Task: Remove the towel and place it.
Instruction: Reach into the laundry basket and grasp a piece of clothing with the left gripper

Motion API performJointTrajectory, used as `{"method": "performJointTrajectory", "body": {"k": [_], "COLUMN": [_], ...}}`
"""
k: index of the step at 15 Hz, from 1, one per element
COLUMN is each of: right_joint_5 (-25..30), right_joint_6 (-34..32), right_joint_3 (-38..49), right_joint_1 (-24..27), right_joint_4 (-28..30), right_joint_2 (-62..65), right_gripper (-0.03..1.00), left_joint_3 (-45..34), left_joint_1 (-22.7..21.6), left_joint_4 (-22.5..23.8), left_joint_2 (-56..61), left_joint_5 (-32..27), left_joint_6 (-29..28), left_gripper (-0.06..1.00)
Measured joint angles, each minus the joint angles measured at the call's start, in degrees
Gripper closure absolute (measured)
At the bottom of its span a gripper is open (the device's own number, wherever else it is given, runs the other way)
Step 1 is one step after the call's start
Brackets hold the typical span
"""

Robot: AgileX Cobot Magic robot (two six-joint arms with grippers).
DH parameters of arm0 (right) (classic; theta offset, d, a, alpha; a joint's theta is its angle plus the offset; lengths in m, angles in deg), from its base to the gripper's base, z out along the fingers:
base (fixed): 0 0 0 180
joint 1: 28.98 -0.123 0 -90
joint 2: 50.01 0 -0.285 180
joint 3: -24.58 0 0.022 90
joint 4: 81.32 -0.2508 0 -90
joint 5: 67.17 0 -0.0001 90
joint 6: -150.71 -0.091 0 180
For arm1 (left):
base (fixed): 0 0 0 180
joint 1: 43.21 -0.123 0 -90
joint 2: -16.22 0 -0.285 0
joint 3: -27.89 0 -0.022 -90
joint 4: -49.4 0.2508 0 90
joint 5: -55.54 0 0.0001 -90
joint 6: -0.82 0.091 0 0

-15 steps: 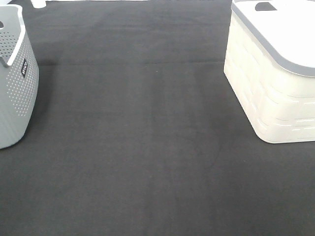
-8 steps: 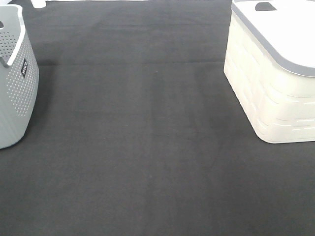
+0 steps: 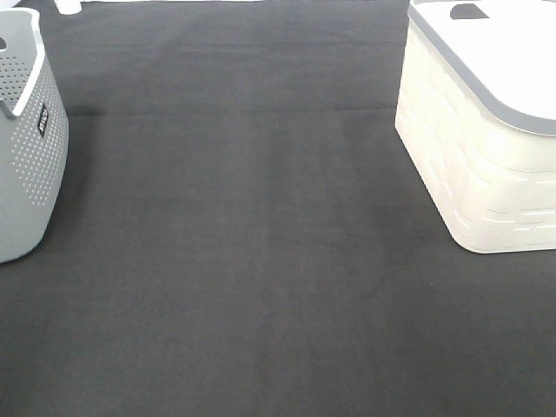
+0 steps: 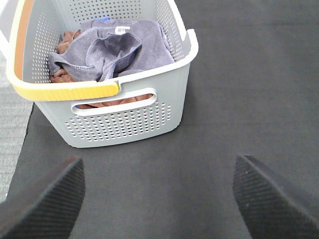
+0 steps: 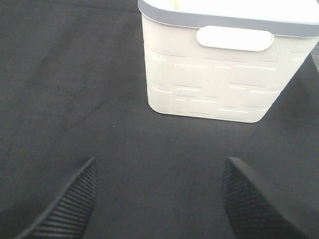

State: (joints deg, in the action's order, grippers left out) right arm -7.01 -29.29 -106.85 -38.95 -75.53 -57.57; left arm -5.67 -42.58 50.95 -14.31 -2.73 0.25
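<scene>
The grey-lavender towel (image 4: 112,50) lies crumpled in the grey perforated basket (image 4: 124,122), white tag up, on top of a brown cloth (image 4: 67,42). My left gripper (image 4: 159,199) is open and empty, hovering over the dark mat a short way in front of that basket. My right gripper (image 5: 159,199) is open and empty over the mat in front of the white basket (image 5: 219,84). In the exterior high view neither gripper shows; the grey basket (image 3: 26,165) is at the left edge and the white basket (image 3: 486,130) at the right. The towel is hidden there.
A dark grey mat (image 3: 261,261) covers the table between the two baskets. The grey basket has a yellow handle strip (image 4: 65,89) on its near rim. The white basket has a grey rim (image 5: 224,17) and a handle slot.
</scene>
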Motion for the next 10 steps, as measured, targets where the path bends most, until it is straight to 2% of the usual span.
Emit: {"method": "performJointTrajectory", "body": {"k": [6,10], "right_joint_5": [0.0,0.0], "right_joint_6": [0.0,0.0], "right_joint_3": [0.0,0.0], "right_joint_1": [0.0,0.0], "right_joint_4": [0.0,0.0], "right_joint_2": [0.0,0.0], "right_gripper": [0.27,0.27], "left_joint_3": [10.7,21.5], "left_joint_1": [0.0,0.0], "left_joint_4": [0.1,1.7], "left_joint_2": [-17.4,-29.4], "left_joint_5": [1.4,1.5], "left_joint_6": [0.0,0.0], "left_gripper": [0.18,0.18]}}
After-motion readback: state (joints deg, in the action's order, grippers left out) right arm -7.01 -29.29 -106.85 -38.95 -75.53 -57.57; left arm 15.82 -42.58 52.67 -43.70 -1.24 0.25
